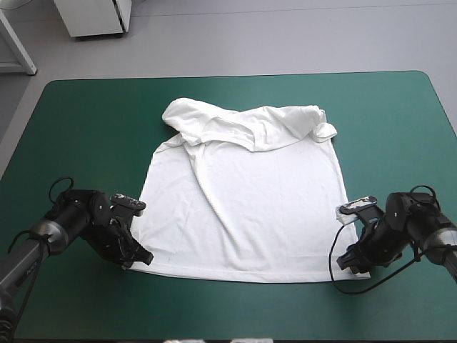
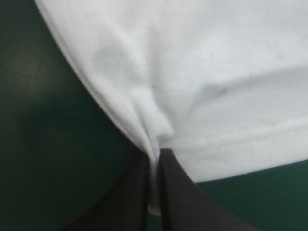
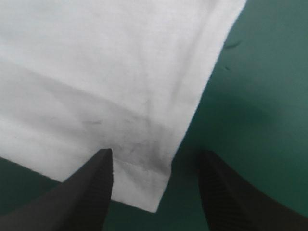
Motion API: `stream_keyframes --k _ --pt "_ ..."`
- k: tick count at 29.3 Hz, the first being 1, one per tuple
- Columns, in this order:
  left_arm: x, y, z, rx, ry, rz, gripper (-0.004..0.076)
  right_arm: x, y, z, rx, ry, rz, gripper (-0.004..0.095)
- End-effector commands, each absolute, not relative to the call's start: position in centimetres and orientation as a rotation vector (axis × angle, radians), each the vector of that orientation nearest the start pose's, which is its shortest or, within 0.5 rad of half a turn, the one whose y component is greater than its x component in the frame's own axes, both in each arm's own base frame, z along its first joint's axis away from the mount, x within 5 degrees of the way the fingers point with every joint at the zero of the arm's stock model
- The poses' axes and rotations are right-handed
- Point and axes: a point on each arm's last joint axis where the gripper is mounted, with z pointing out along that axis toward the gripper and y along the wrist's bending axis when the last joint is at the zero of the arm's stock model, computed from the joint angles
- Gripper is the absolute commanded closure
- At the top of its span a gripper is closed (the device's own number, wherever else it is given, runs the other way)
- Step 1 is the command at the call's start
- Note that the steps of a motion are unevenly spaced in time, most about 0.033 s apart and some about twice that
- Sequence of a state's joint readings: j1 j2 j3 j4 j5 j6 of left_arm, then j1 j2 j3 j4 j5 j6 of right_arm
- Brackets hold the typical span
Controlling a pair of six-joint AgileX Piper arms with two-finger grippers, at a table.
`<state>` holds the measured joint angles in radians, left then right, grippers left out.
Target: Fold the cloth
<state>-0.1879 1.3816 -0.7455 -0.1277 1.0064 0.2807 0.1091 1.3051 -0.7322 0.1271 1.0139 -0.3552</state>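
Observation:
The white T-shirt [image 1: 243, 207] lies spread flat on the teal-green cover, its hem toward the near edge and its sleeves and collar bunched at the far end. My left gripper [image 1: 136, 259] is low at the hem's left corner; in the left wrist view its black fingers [image 2: 137, 192] are shut on the T-shirt [image 2: 192, 72], with cloth pinched into a ridge between them. My right gripper [image 1: 350, 264] is at the hem's right corner. In the right wrist view it [image 3: 156, 161] stands open, the T-shirt's corner [image 3: 144, 187] lying between its fingers.
Bare teal-green cover [image 1: 86, 121] surrounds the T-shirt on all sides. A white cabinet [image 1: 96, 16] stands beyond the table's far edge.

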Motion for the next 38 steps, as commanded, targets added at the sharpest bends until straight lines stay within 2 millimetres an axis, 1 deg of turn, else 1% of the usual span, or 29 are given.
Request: stream_keyframes --k 1,3,6,10,14,18,20,23,26,28,30,33,36,37,38 --pt "21.1 -5.3 20.8 0.579 3.014 -0.210 0.0733 19.9 3.6 21.9 -0.604 2.980 0.209 0.0408" --pt "21.1 -5.3 20.8 0.579 3.014 -0.210 0.0733 19.6 3.6 21.5 -0.614 2.992 0.227 0.0455" --pt "21.1 -5.3 20.8 0.579 3.012 -0.210 0.0733 19.2 3.7 21.0 -0.624 3.005 0.256 0.0560" --pt "21.1 -5.3 20.8 0.578 3.010 -0.209 0.0733 19.3 3.9 20.5 -0.624 3.016 0.289 0.0648" --pt "21.2 -5.3 20.9 0.577 3.004 -0.209 0.0733 19.4 4.4 20.0 -0.616 3.051 0.385 0.0776" --pt "21.2 -5.3 20.9 0.576 3.000 -0.208 0.0733 19.3 5.1 19.1 -0.632 3.062 0.519 0.0912" --pt "21.3 -5.4 20.9 0.571 2.993 -0.209 0.0733 19.4 5.4 18.8 -0.602 3.073 0.566 0.0924" --pt "21.4 -5.4 21.0 0.571 2.987 -0.209 0.0733 19.6 5.7 18.7 -0.608 3.052 0.612 0.0924" --pt "21.7 -5.5 22.0 0.571 2.979 -0.225 0.0733 19.9 5.9 19.2 -0.606 3.031 0.635 0.0925" --pt "21.9 -5.6 23.1 0.577 2.962 -0.229 0.0733 20.4 6.0 20.0 -0.618 3.009 0.640 0.0925" --pt "22.1 -5.7 24.6 0.580 2.923 -0.229 0.0733 20.9 6.0 21.3 -0.636 2.968 0.632 0.0925" --pt "22.3 -5.9 27.5 0.571 2.837 -0.249 0.0733 22.1 6.2 24.2 -0.657 2.875 0.609 0.0925" --pt "22.0 -6.1 30.5 0.561 2.749 -0.283 0.0733 23.3 6.5 28.2 -0.668 2.770 0.592 0.0925" --pt "21.7 -6.1 31.9 0.564 2.718 -0.294 0.0733 23.6 6.5 29.6 -0.676 2.738 0.588 0.0925" --pt "21.4 -6.1 32.8 0.566 2.698 -0.305 0.0733 23.7 6.6 31.1 -0.681 2.704 0.582 0.0925"
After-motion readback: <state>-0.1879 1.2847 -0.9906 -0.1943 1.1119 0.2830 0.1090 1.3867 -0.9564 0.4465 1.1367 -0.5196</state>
